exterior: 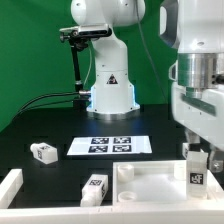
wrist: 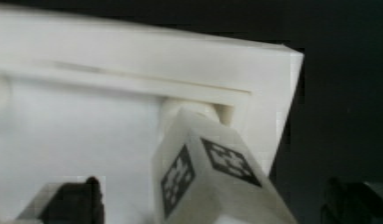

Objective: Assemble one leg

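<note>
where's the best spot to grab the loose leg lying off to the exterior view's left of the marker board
Take the leg at its middle, across its narrow width, coming straight down from above: it lies flat on the black table with both long sides free.

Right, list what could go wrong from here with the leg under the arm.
1. The leg stands upright in the tabletop's corner, and the jaws seem to stand clear of it on both sides, so it might topple or seat crooked.
2. Closing on the leg off-centre could jam it against the tabletop rather than align it.
</note>
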Motion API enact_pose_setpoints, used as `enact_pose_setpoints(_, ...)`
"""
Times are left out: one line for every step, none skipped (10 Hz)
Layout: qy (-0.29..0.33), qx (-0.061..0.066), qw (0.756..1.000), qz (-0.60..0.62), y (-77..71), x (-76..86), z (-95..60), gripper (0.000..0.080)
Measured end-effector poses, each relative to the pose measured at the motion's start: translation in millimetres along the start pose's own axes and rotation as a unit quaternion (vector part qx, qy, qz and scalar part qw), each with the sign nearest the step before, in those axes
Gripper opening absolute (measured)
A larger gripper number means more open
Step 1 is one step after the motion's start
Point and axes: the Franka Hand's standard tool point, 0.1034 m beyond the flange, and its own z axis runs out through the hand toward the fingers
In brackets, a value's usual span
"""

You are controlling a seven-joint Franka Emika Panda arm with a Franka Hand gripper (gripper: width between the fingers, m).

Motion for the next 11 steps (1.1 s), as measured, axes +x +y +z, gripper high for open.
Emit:
enact_pose_setpoints(0.0,-0.002,0.998,-0.057,2.8,0.5,2.1,0.0641)
enact_pose_setpoints(0.003,0.002,0.992,-0.123,6.7,3.9,4.8,0.0647)
enact_pose_setpoints(0.004,0.002,0.988,-0.152,7.6,4.5,5.7,0.0647)
enact_pose_setpoints(0.004,0.002,0.984,-0.18,7.7,4.6,6.1,0.0647)
enact_pose_setpoints(0.004,0.001,0.975,-0.221,7.9,4.8,6.5,0.0649)
enact_pose_setpoints(0.002,0.002,0.966,-0.26,7.3,5.7,7.1,0.0649)
enact_pose_setpoints(-0.003,-0.004,0.955,-0.296,5.3,8.5,6.7,0.0649)
enact_pose_setpoints(-0.01,-0.011,0.947,-0.32,0.6,6.0,3.2,0.0649)
enact_pose_setpoints(-0.009,-0.009,0.95,-0.311,-0.8,2.8,3.6,0.0649)
enact_pose_setpoints(-0.009,-0.009,0.952,-0.305,-0.5,2.8,4.1,0.0649)
enact_pose_setpoints(-0.009,-0.009,0.952,-0.305,-0.4,3.3,4.1,0.0522)
